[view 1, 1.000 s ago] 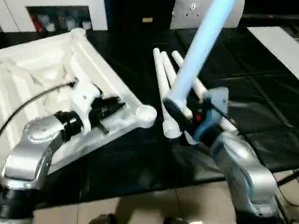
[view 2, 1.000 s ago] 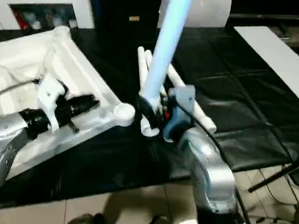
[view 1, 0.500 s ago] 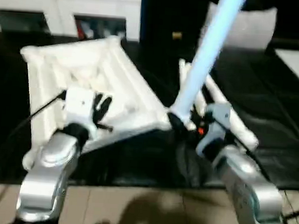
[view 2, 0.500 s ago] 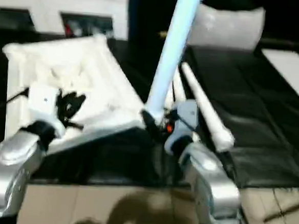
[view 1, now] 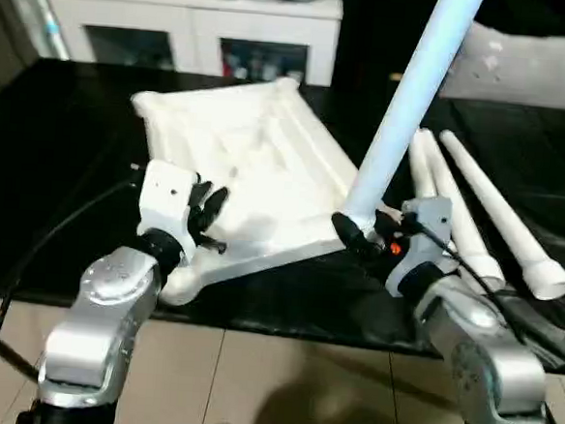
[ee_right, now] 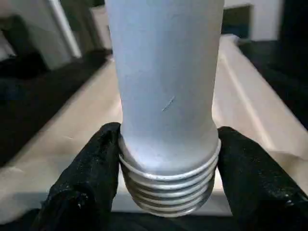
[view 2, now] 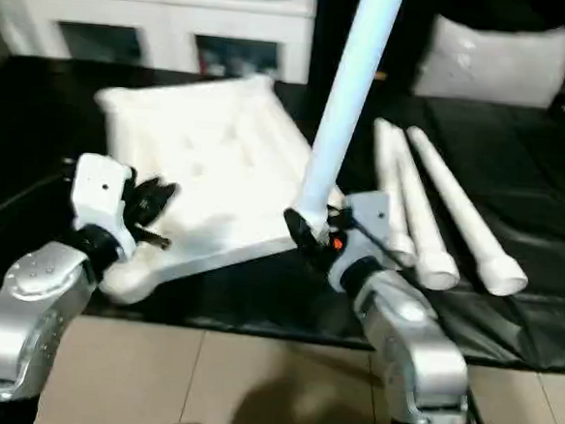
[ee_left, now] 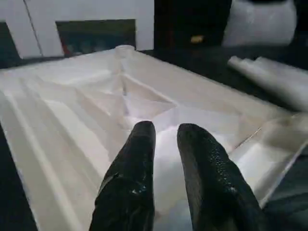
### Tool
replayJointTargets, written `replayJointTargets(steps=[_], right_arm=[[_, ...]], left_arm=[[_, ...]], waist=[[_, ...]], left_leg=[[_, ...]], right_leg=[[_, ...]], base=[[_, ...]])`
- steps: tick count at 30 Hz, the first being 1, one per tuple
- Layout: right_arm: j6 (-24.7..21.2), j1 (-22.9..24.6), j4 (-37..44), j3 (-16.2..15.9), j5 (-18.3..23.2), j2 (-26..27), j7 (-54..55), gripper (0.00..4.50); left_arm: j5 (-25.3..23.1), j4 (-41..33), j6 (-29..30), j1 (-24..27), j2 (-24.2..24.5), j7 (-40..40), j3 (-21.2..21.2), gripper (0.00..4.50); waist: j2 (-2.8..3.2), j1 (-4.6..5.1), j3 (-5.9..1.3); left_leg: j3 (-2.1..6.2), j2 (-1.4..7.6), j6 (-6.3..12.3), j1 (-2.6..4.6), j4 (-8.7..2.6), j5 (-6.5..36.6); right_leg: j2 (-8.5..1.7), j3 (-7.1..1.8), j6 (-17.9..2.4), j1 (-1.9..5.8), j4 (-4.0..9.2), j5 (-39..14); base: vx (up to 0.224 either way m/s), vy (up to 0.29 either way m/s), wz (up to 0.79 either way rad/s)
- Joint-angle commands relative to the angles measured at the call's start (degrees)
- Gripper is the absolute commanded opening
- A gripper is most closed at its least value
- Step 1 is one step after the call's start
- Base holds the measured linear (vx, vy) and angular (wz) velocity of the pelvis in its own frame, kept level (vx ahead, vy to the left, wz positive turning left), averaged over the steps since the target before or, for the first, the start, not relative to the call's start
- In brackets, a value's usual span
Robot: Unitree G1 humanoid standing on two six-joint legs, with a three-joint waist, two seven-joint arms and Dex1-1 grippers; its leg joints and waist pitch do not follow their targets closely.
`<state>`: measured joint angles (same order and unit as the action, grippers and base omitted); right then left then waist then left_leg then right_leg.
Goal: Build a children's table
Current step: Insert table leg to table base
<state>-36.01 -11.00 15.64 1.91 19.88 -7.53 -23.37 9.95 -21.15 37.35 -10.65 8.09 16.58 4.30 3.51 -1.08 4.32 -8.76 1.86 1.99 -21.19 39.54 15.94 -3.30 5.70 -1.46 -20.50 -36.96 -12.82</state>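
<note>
Right jaws (view 1: 351, 234) clench upright leg (view 1: 406, 109); left jaws (ee_left: 161, 139) nearly closed, empty, over top (view 1: 239, 146).
Wrist view reveals leg's threaded end.

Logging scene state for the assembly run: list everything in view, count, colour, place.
table top: 1, white, ribbed underside up, on the black surface, left of centre.
held leg: 1, white, near upright and leaning, threaded end down, beside the top's near right corner.
loose legs: 3, white, lying side by side on the black surface, right of the top.
black surface: 1, black, under all the parts.
cabinet: 1, white, behind the surface at the back.
pillow-like bundle: 1, pale, back right.
floor: beige tiles, near edge.
left gripper: 1, black jaws a little apart, over the top's underside, holding nothing.
right gripper: 1, black jaws clamped on the held leg just above its thread.
</note>
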Motion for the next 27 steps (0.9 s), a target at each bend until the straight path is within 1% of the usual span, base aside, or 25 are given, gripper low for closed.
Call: replayJointTargets(steps=[1,2,3,4,5,6,7,8,9,10,11,12,13,14,15,16,17,19,20,22,23,24,25,26,27], right_arm=[[-0.8,-0.9,0.8,1.7,1.9,-0.8,-1.4,2.68],[-1.8,-1.6,0.3,2.3,3.5,-1.6,-3.2,2.68],[-3.2,-2.5,-0.5,2.5,5.6,-3.3,-6.1,2.68],[-3.9,-3.3,-1.4,2.3,7.3,-5.3,-9.6,2.68],[-2.8,-4.0,-2.5,0.7,6.4,-8.4,-13.6,2.68],[-2.8,-4.0,-2.5,0.7,6.4,-8.4,-13.6,2.68],[-2.1,-4.2,-2.8,0.0,6.1,-9.7,-15.5,2.68],[-1.7,-4.5,-3.2,-0.6,6.1,-10.8,-17.4,2.68],[-1.5,-4.8,-3.5,-0.8,6.4,-11.4,-18.3,2.68],[-1.5,-4.8,-3.6,-1.0,6.4,-11.5,-18.5,2.68],[-1.1,-4.9,-3.6,-1.5,6.1,-12.1,-19.4,2.68],[-0.8,-5.0,-3.6,-2.1,5.9,-12.6,-20.1,2.68],[-0.7,-5.1,-3.2,-3.3,6.0,-13.5,-21.3,2.68],[-0.8,-5.1,-3.1,-3.8,6.3,-13.9,-21.7,2.68],[-0.8,-5.1,-3.0,-3.9,6.3,-13.9,-21.8,2.68],[-0.7,-4.8,-2.3,-5.2,6.5,-14.3,-22.9,2.68],[-0.5,-4.5,-1.9,-5.7,6.6,-14.3,-23.4,2.68],[-0.2,-4.1,-1.6,-6.3,6.5,-14.1,-24.3,2.68],[0.2,-3.8,-1.4,-6.8,6.2,-14.0,-24.9,2.68],[0.9,-3.3,-1.1,-7.6,5.9,-14.1,-25.4,2.68],[0.9,-3.3,-1.1,-7.7,6.0,-14.1,-25.4,2.68],[1.0,-3.3,-1.1,-7.8,6.1,-14.2,-25.3,2.68],[1.1,-3.3,-1.1,-7.9,6.3,-14.1,-25.2,2.68],[1.1,-3.3,-1.1,-7.9,6.3,-14.1,-25.2,2.68],[1.2,-3.3,-1.2,-7.9,6.3,-14.1,-25.1,2.68]], left_arm=[[3.5,-0.5,1.3,-2.0,-0.6,1.6,1.0,1.3],[6.7,-1.0,2.3,-3.3,-0.8,3.8,1.8,1.35],[11.2,-1.5,4.2,-4.8,-1.0,7.0,2.5,1.35],[16.1,-1.9,7.0,-6.0,-1.4,9.9,3.4,1.35],[20.9,-2.2,9.9,-6.6,-1.5,13.5,3.4,1.35],[20.9,-2.2,9.9,-6.6,-1.5,13.5,3.4,1.35],[22.8,-2.5,11.1,-6.8,-1.2,15.0,2.9,1.35],[24.9,-2.9,12.5,-7.2,-0.8,16.5,2.4,1.35],[26.3,-3.0,13.3,-7.5,-0.6,17.0,2.3,1.35],[26.3,-3.1,13.4,-7.5,-0.5,17.1,2.2,1.35],[26.4,-3.2,13.6,-7.7,-0.1,17.9,1.5,1.35],[26.4,-3.5,13.6,-7.8,0.5,18.9,0.4,1.35],[26.3,-3.7,13.6,-7.9,1.8,20.6,-1.5,1.35],[26.3,-3.8,13.6,-8.0,2.4,21.3,-2.2,1.35],[26.2,-3.8,13.5,-8.0,2.4,21.3,-2.2,1.35],[24.7,-3.1,12.3,-8.4,3.2,21.5,-3.6,1.35],[24.2,-2.7,11.6,-8.7,3.3,21.6,-4.0,1.35],[24.8,-2.3,11.2,-9.2,3.7,21.8,-4.1,1.35],[25.1,-2.1,11.0,-9.6,3.9,22.0,-4.2,1.35],[24.8,-1.9,10.8,-9.9,4.3,22.1,-4.6,1.35],[24.8,-1.8,10.7,-9.9,4.4,22.2,-4.8,1.35],[24.5,-1.6,10.4,-9.9,4.9,22.3,-5.2,1.35],[23.9,-1.3,9.9,-9.9,5.4,22.4,-5.7,1.35],[23.7,-1.1,9.6,-9.9,5.6,22.4,-5.9,1.35],[23.2,-0.8,9.1,-10.0,5.8,22.4,-6.1,1.35]], waist=[[0.11,1.05,-2.62],[0.08,1.05,-2.64],[-0.36,0.91,-2.38],[-0.5,0.64,-2.28],[-0.53,0.88,-1.7],[-0.75,1.59,-1.83],[0.03,2.5,-1.87],[-0.34,3.21,-2.47],[-0.36,3.35,-2.65],[-0.58,3.41,-2.78],[-1.28,3.47,-2.73],[-1.54,3.37,-2.61],[-1.84,2.89,-2.42],[-1.66,2.72,-2.42],[-1.6,2.92,-2.35],[-1.28,3.17,-2.51],[-1.27,3.65,-2.71],[-1.34,3.71,-2.88],[-1.38,3.03,-3.21],[-1.52,2.34,-3.55],[-1.42,2.08,-3.68],[-1.22,1.79,-3.95],[-0.91,1.89,-4.22],[-0.89,2.08,-4.05],[-0.97,2.05,-3.97]], left_leg=[[6.75,10.59,-15.28,1.46,-10.46,34.4],[6.63,10.4,-14.5,1.76,-9.38,33.0],[7.27,10.47,-11.18,2.33,-6.46,29.2],[8.49,11.23,-8.05,2.23,-3.74,22.3],[9.4,12.49,-7.56,1.64,-4.48,21.5],[9.33,12.74,-8.51,1.47,-5.59,24.1],[8.99,12.52,-11.83,0.51,-8.92,31.9],[8.25,11.61,-14.43,0.56,-10.58,35.7],[7.83,11.13,-15.01,0.64,-10.71,35.4],[7.33,10.75,-15.35,0.65,-10.3,32.0],[7.55,11.0,-13.17,0.03,-8.89,26.8],[7.51,11.1,-11.43,-0.11,-8.01,24.1],[7.96,11.92,-6.34,-0.16,-5.51,16.9],[8.24,12.32,-5.5,-0.07,-5.57,15.9],[8.22,12.59,-5.21,-0.15,-6.19,16.2],[7.94,12.79,-6.05,-0.15,-8.02,18.4],[7.6,12.57,-7.74,0.02,-9.07,20.2],[7.16,12.14,-8.2,-0.04,-9.06,19.2],[6.46,11.96,-6.85,-0.08,-7.94,13.1],[6.17,12.32,-3.76,-0.68,-7.09,5.6],[6.13,12.55,-2.67,-0.95,-7.19,3.4],[5.93,12.82,-1.89,-0.54,-7.82,0.8],[5.74,12.61,-2.5,0.5,-8.27,-1.7],[5.37,12.05,-3.1,0.89,-8.41,-3.2],[5.16,11.75,-3.18,0.79,-8.36,-3.1]], right_leg=[[-6.95,-4.67,-6.0,0.2,3.31,-10.5],[-8.26,-5.53,-6.7,-0.09,4.36,-13.5],[-11.43,-7.36,-8.1,-0.26,6.89,-21.2],[-14.36,-8.46,-9.1,0.99,8.34,-25.9],[-13.34,-7.71,-8.2,1.16,8.59,-27.7],[-11.82,-6.69,-7.4,1.27,7.69,-27.5],[-8.54,-5.08,-5.3,1.48,5.35,-23.8],[-6.87,-4.35,-4.7,1.08,3.46,-17.4],[-6.94,-4.37,-5.0,0.92,3.34,-15.0],[-8.04,-4.93,-6.5,0.79,4.02,-12.2],[-10.36,-6.16,-8.2,1.48,5.08,-13.4],[-11.54,-6.84,-9.0,1.59,6.03,-15.4],[-14.04,-8.05,-10.1,2.02,7.78,-21.8],[-13.8,-7.86,-10.1,2.1,7.88,-22.7],[-12.83,-7.38,-10.0,2.0,7.6,-22.8],[-10.12,-6.24,-9.4,1.58,6.36,-20.0],[-8.75,-5.75,-9.7,1.26,5.02,-14.7],[-9.25,-5.89,-10.6,1.37,4.88,-11.0],[-10.85,-6.6,-12.8,1.71,5.3,-6.4],[-11.8,-6.88,-14.2,2.59,5.03,-1.0],[-11.69,-6.68,-14.3,2.93,4.72,1.1],[-10.28,-5.9,-14.2,2.54,3.91,4.8],[-8.65,-5.12,-14.0,1.74,3.19,8.1],[-7.99,-4.89,-13.8,1.25,3.07,9.6],[-8.11,-5.02,-14.0,1.33,3.23,9.6]], base=[[-0.055,0.065,0.1],[0.0,0.0,0.0],[0.0,0.0,0.0],[0.0,0.0,0.0],[0.0,0.0,0.0],[0.0,0.0,0.0],[0.0,0.0,0.0],[0.0,0.0,0.0],[0.0,0.0,0.0],[0.0,0.0,0.0],[0.0,0.0,0.0],[0.0,0.0,0.0],[0.0,0.0,0.0],[0.0,0.0,0.0],[0.0,0.0,0.0],[0.0,0.0,0.0],[0.0,0.0,0.0],[0.0,0.0,0.0],[0.0,0.0,0.0],[0.0,0.0,0.0],[0.0,0.0,0.0],[0.0,0.0,0.0],[0.0,0.0,0.0],[0.0,0.0,0.0],[0.0,0.0,0.0]])
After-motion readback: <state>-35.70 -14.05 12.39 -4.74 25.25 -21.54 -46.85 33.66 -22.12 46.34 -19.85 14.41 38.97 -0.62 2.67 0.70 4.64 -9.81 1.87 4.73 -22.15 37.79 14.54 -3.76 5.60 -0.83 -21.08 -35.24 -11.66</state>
